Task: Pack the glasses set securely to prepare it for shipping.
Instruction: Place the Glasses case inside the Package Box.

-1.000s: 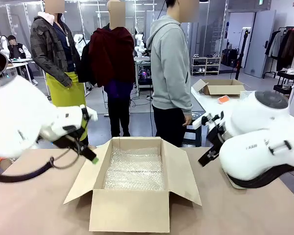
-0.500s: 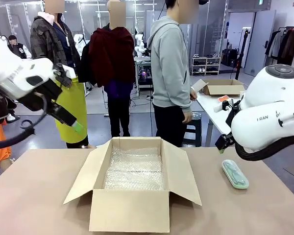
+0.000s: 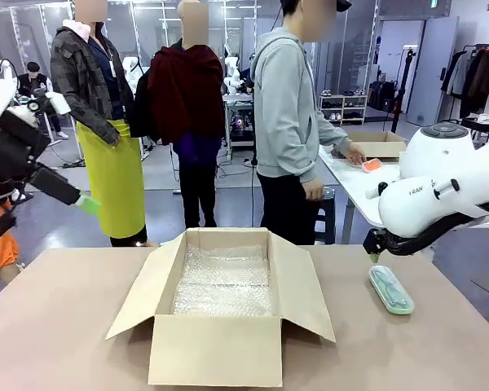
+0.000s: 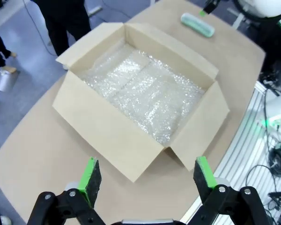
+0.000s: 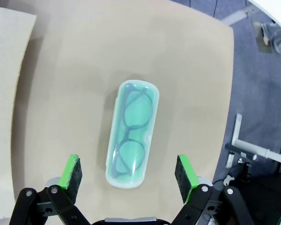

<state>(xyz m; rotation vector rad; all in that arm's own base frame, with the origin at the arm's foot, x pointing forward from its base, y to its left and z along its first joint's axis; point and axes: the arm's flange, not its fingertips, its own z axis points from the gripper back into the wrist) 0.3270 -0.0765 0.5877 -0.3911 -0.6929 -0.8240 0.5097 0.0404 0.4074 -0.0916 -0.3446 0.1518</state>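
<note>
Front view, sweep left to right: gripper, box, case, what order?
left gripper → open cardboard box → mint-green glasses case. The right gripper sits above the case's left end, so it is left out of the order.

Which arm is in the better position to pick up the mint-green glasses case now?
Right. The right gripper, open, hangs directly above the mint-green case, with a finger on each side. The left gripper is high, across the cardboard box from it.
</note>
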